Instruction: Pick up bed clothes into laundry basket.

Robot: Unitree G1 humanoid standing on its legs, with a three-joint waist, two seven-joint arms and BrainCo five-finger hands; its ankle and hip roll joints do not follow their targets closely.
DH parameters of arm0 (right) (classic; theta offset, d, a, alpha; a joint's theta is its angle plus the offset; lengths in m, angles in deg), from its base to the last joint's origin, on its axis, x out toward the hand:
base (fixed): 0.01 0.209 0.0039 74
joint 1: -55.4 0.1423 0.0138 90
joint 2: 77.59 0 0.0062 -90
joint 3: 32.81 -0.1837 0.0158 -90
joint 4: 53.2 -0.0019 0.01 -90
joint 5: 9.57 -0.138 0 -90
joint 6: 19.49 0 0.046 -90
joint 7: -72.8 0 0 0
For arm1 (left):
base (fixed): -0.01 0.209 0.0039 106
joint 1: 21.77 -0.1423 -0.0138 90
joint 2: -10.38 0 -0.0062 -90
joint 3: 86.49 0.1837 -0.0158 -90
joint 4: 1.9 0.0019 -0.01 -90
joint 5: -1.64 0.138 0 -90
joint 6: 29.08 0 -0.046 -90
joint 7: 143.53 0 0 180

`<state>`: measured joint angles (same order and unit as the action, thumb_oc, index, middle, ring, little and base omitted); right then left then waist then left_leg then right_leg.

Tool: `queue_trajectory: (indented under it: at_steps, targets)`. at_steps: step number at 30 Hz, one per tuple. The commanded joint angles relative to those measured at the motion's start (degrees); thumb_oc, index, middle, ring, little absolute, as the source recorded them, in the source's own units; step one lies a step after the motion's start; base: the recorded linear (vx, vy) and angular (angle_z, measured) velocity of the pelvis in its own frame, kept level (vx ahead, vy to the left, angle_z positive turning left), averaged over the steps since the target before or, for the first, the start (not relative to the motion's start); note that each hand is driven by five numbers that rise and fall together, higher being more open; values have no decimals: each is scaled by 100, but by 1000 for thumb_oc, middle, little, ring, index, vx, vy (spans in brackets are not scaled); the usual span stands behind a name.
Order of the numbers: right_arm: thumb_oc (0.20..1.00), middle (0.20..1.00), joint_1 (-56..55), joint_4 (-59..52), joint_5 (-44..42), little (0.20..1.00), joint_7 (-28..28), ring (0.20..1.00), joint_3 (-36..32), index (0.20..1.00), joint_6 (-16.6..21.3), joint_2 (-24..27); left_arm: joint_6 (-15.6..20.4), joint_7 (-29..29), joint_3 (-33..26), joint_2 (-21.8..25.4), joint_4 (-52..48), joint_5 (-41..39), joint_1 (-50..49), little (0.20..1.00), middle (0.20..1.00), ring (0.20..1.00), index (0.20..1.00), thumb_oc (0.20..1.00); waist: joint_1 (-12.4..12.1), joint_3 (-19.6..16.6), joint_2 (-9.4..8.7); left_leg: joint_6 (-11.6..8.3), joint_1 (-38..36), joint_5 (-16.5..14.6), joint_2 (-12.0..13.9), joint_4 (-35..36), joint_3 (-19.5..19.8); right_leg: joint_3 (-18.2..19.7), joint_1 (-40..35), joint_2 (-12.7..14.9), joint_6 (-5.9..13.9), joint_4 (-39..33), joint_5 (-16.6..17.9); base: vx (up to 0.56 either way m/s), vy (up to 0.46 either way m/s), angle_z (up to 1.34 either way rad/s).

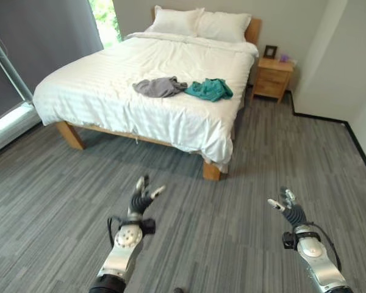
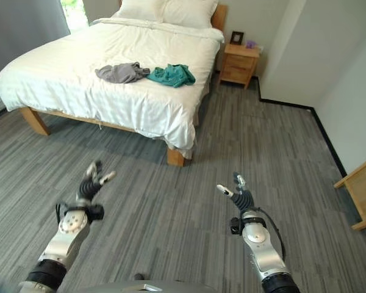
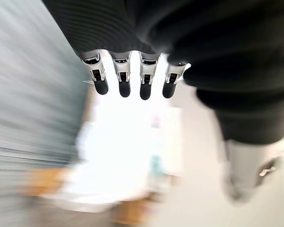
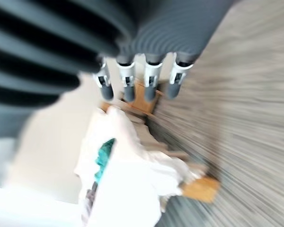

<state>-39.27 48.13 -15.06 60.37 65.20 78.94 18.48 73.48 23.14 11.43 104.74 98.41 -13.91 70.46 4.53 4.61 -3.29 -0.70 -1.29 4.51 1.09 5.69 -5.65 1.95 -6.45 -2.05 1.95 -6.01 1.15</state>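
A grey garment (image 1: 159, 86) and a teal garment (image 1: 210, 89) lie crumpled side by side on the white bed (image 1: 122, 73), near its foot end. The teal garment (image 4: 103, 158) also shows past my right hand's fingers in the right wrist view. My left hand (image 1: 139, 201) is raised over the grey floor well short of the bed, fingers straight and empty. My right hand (image 1: 288, 206) hovers over the floor to the right, fingers straight too, holding nothing.
The bed stands on wooden legs (image 1: 211, 170) with two pillows (image 1: 198, 23) at its head. A wooden nightstand (image 1: 272, 77) sits by the far wall, a grey curtain (image 1: 36, 30) hangs at left, and a wooden furniture corner (image 2: 361, 195) juts in at right.
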Motion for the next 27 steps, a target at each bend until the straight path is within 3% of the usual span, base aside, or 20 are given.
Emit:
queue_trajectory:
  at_steps: [1, 3, 4, 6, 7, 8, 10, 12, 13, 14, 16, 18, 19, 21, 23, 24, 26, 27]
  targets:
    - [1000, 1000, 62, -720, 104, 1000, 72, 1000, -376, 1000, 435, 19, 399, -21, -414, 16, -411, -290, -193, 1000, 1000, 1000, 1000, 1000, -17, 394, 37, -332, -145, -424, 290, -111, 153, 95, 60, 529, 420, 169, -227, -8, -34, -2]
    - [1000, 1000, 39, -818, 64, 1000, 90, 1000, -421, 1000, 487, 75, 430, 34, -476, -52, -657, -369, -346, 1000, 1000, 1000, 1000, 1000, -65, 651, -23, -349, 141, -673, 255, -964, 309, 192, 64, 544, 343, 193, -280, -110, -78, -4]
    - [1000, 1000, -39, -942, -8, 1000, 199, 1000, -477, 1000, 556, 114, 429, 115, -535, -85, -842, -363, -496, 1000, 1000, 1000, 1000, 1000, -120, 809, -110, -442, 476, -773, 157, -1801, 465, 278, 77, 534, 269, 205, -250, -154, -118, 1]
    - [1000, 1000, -290, -1010, -28, 1000, 277, 1000, -579, 1000, 633, 208, 417, 253, -546, -260, -840, -480, -679, 1000, 1000, 1000, 1000, 1000, -211, 1012, -230, -533, 1136, -607, 80, -3485, 744, 387, -58, 501, 92, 182, -267, -58, -125, -3]
    - [1000, 1000, -368, -930, -13, 1000, 263, 1000, -582, 1000, 602, 235, 384, 342, -520, -302, -771, -554, -750, 1000, 1000, 1000, 1000, 1000, -255, 1093, -347, -487, 1418, -566, 38, -4268, 790, 389, -103, 583, 26, 196, -283, -14, -124, -17]
    - [1000, 1000, -367, -837, -54, 1000, 232, 1000, -574, 1000, 574, 261, 339, 381, -452, -318, -696, -626, -797, 1000, 1000, 1000, 1000, 1000, -350, 1230, -442, -406, 1756, -734, -51, -5211, 845, 421, -198, 638, -25, 223, -290, -17, -110, -10]
    - [1000, 1000, -353, -757, -163, 1000, 239, 1000, -551, 1000, 491, 260, 290, 432, -365, -297, -676, -650, -883, 1000, 1000, 1000, 1000, 1000, -414, 1302, -517, -314, 2186, -817, -222, -5640, 831, 515, -203, 655, -69, 257, -334, 56, -62, -27]
    - [1000, 1000, -418, -738, -224, 1000, 249, 1000, -557, 1000, 435, 257, 236, 492, -303, -295, -666, -662, -949, 1000, 1000, 1000, 1000, 1000, -489, 1320, -451, -329, 2586, -768, -104, -5172, 568, 566, -291, 566, -52, 212, -482, 211, 6, -34]
    - [1000, 1000, -453, -715, -252, 1000, 252, 1000, -563, 1000, 412, 247, 206, 514, -272, -291, -647, -654, -976, 1000, 1000, 1000, 1000, 1000, -513, 1303, -371, -336, 2663, -689, 45, -4556, 420, 582, -359, 506, -35, 176, -582, 351, 92, -19]
    - [1000, 1000, -476, -697, -268, 1000, 264, 1000, -555, 1000, 401, 244, 168, 548, -242, -292, -626, -638, -1021, 1000, 1000, 1000, 1000, 1000, -546, 1255, -289, -320, 2415, -625, 112, -3599, 274, 619, -413, 487, 0, 156, -684, 441, 166, -11]
    - [1000, 1000, -394, -619, -219, 1000, 253, 1000, -517, 1000, 376, 315, 164, 545, -258, -280, -627, -569, -1051, 1000, 1000, 1000, 1000, 1000, -692, 1146, 16, -481, 2249, 100, 305, -1121, 197, 731, -690, 417, 122, 101, -1019, 546, 241, -17]
    - [1000, 1000, -393, -616, -219, 1000, 253, 1000, -517, 1000, 376, 316, 166, 543, -256, -282, -622, -568, -1048, 1000, 1000, 1000, 1000, 1000, -695, 1167, -31, -476, 2131, 181, 252, -955, 162, 726, -727, 475, 130, 101, -1045, 292, 136, -30]
    - [1000, 1000, -359, -577, -66, 1000, 225, 1000, -505, 1000, 343, 336, 180, 524, -217, -288, -575, -541, -979, 1000, 1000, 1000, 1000, 1000, -751, 1087, 42, -531, 2171, 344, 277, -407, 259, 764, -940, 613, 256, 101, -1230, 439, 232, -36]
    - [1000, 1000, -399, -592, 129, 1000, 253, 1000, -503, 1000, 327, 349, 188, 543, -152, -306, -489, -503, -1006, 1000, 1000, 1000, 1000, 1000, -754, 918, 98, -514, 1995, 563, 174, -211, 443, 841, -1090, 806, 374, 302, -1370, 591, 322, -45]
    - [1000, 1000, -403, -631, 317, 1000, 254, 1000, -496, 1000, 298, 323, 167, 560, -57, -260, -403, -466, -928, 1000, 1000, 1000, 1000, 1000, -769, 798, 66, -408, 1701, 608, 63, -252, 458, 864, -924, 1051, 601, 1021, -1121, 505, 239, -71]
    - [1000, 1000, -331, -610, 376, 1000, 260, 1000, -445, 1000, 292, 311, 160, 546, -8, -211, -331, -460, -860, 1000, 1000, 1000, 1000, 1000, -732, 829, 48, -358, 1531, 560, 34, -274, 392, 910, -651, 1140, 773, 1612, -590, 409, 169, -97]
    - [1000, 1000, -187, -647, 337, 1000, 327, 1000, -343, 1000, 280, 330, 135, 550, 43, -15, -296, -382, -770, 1000, 1000, 1000, 1000, 1000, -576, 968, 167, -251, 1056, 333, 127, -153, 384, 950, 172, 1027, 834, 3124, 310, 277, 131, -82]
    - [1000, 1000, -175, -644, 335, 1000, 327, 1000, -338, 1000, 280, 332, 136, 550, 35, -17, -293, -382, -763, 1000, 1000, 1000, 1000, 1000, -583, 977, 166, -259, 1069, 326, 140, -166, 375, 968, 228, 1008, 825, 3217, 276, 248, 143, -20]
